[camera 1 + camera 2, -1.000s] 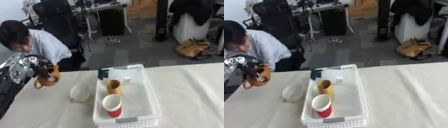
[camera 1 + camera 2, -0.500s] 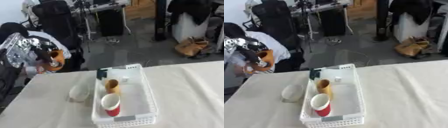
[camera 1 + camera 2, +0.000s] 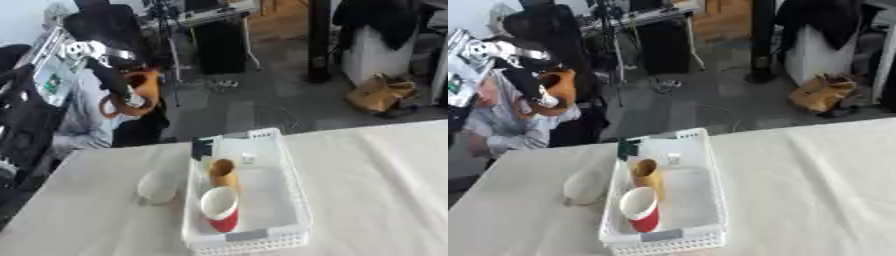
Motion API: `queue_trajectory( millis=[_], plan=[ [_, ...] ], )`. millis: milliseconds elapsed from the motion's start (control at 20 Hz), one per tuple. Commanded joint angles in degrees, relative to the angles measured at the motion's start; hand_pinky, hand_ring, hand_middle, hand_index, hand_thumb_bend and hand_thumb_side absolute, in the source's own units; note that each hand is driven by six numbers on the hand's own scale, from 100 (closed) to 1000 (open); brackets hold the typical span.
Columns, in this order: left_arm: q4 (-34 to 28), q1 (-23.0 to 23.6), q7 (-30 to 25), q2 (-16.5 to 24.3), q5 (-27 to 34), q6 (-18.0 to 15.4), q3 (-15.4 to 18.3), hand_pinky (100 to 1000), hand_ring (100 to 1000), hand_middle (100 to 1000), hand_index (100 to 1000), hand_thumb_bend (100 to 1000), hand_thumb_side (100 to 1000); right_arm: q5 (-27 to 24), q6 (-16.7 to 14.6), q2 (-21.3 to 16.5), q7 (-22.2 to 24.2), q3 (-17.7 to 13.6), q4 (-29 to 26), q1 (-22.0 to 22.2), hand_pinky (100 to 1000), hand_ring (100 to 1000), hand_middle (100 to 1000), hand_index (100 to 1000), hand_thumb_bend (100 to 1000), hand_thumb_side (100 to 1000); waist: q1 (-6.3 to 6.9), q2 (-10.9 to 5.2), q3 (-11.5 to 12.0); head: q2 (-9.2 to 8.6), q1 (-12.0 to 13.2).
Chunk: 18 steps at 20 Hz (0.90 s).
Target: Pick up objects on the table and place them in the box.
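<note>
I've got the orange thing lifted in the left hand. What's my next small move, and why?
Probably swing the left robot hand right and toward you until it is over the white basket. The orange object hangs high, well left of the basket and off the table edge. The basket's right half looks bare beside the red cup and the tan cup.

The box [image 3: 289, 192] looks like white plastic with perforated walls. Inside it, the red cup [image 3: 221, 209] has a smooth, slightly glossy look, and the tan cup [image 3: 223, 172] beside it appears matt. The table [image 3: 376, 190] is covered with matt off-white cloth. Left of the box lies a pale, dull rounded object [image 3: 158, 186].
</note>
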Motion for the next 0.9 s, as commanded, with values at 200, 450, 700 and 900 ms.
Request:
queue_trajectory(
  millis=[200,450,700,900],
  plan=[
    [-0.84,-3.82,3.34,-4.95,1.73,-0.28,-0.93,204,395,405,594,100,202,-1.26,0.16,-1.62,0.93,0.65,-0.99,-0.78,810,882,685,672,100,1000,-0.49,-1.23,-1.16,0.68,2.14],
    [0.97,-4.56,6.94,-8.42,2.01,-0.6,-1.52,198,390,402,591,100,211,-1.79,0.03,-1.35,1.58,0.87,-0.99,-1.01,810,883,685,671,100,1000,-0.6,-0.94,-2.15,0.16,3.02],
    [2.55,-5.11,8.05,-10.7,1.42,-1.32,-2.23,198,392,403,591,100,217,-2.17,-0.01,-1.25,2.06,1.09,-0.99,-1.3,809,883,684,671,100,1000,-0.54,-0.68,-2.7,-0.39,3.37],
    [4.3,-5.36,8.63,-12.64,-0.39,-1.17,-2.33,200,395,405,593,100,219,-2.52,0.04,-1.23,2.49,1.37,-0.99,-1.64,809,883,684,671,100,1000,-0.39,-0.52,-3.37,-0.55,3.73]
  ],
)
